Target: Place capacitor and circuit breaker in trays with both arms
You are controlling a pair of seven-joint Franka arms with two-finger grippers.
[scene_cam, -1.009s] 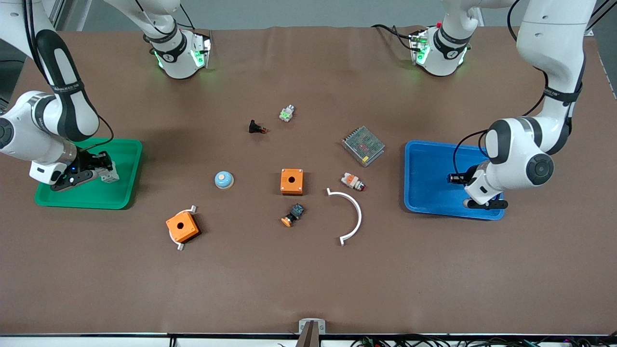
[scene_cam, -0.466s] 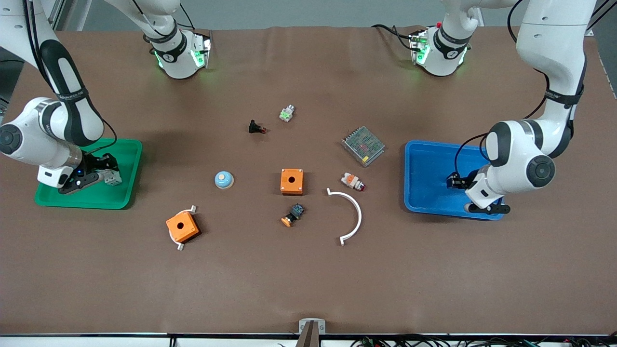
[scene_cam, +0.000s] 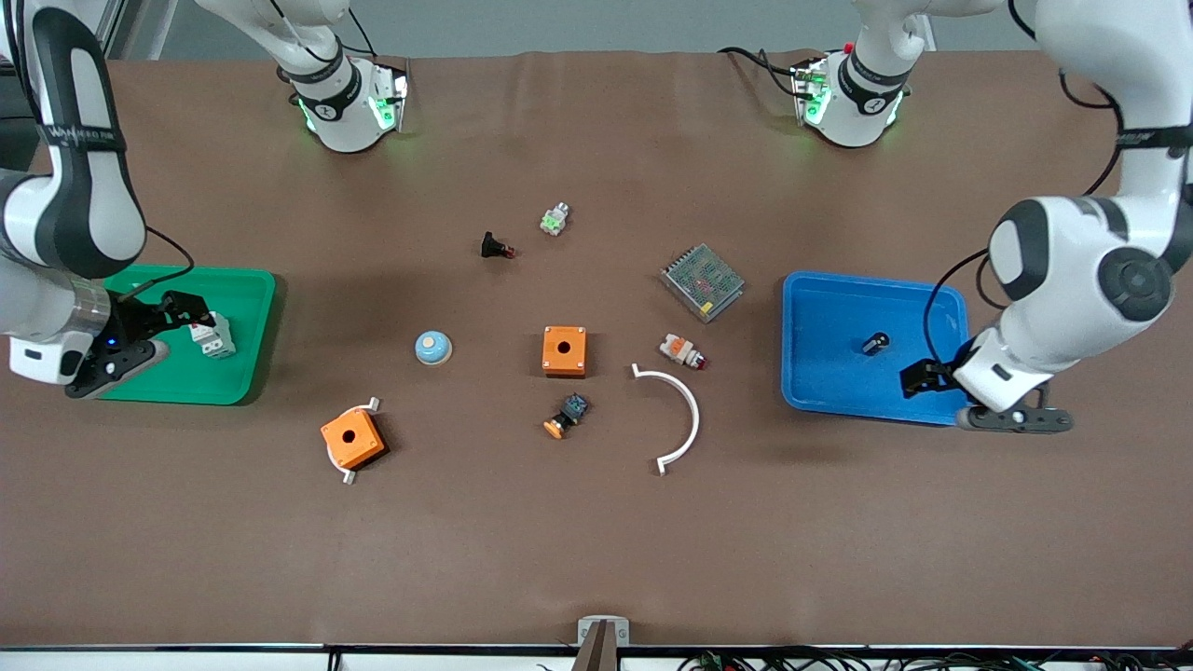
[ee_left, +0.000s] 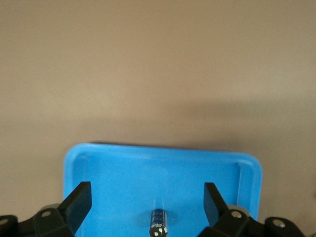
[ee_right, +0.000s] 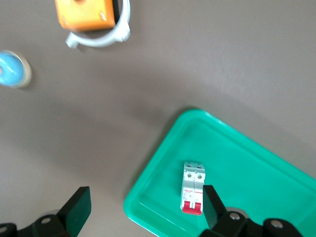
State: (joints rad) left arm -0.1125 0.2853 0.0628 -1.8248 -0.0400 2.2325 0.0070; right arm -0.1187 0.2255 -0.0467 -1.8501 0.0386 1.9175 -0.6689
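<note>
1 capacitor in blue tray, 1 circuit breaker in green tray, seemingly face up. Left gripper & right gripper over trays, both spread, empty.

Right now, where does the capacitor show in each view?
Front view: capacitor lies in the blue tray, apart from the left gripper.
Left wrist view: capacitor low in the picture, between the open fingers.
Right wrist view: not in it.
Shared landmark: the blue tray.

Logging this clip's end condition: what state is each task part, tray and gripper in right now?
capacitor: lying in the blue tray, released.
circuit breaker: lying in the green tray, released.
left gripper: open, over the blue tray's edge.
right gripper: open, over the green tray.
</note>
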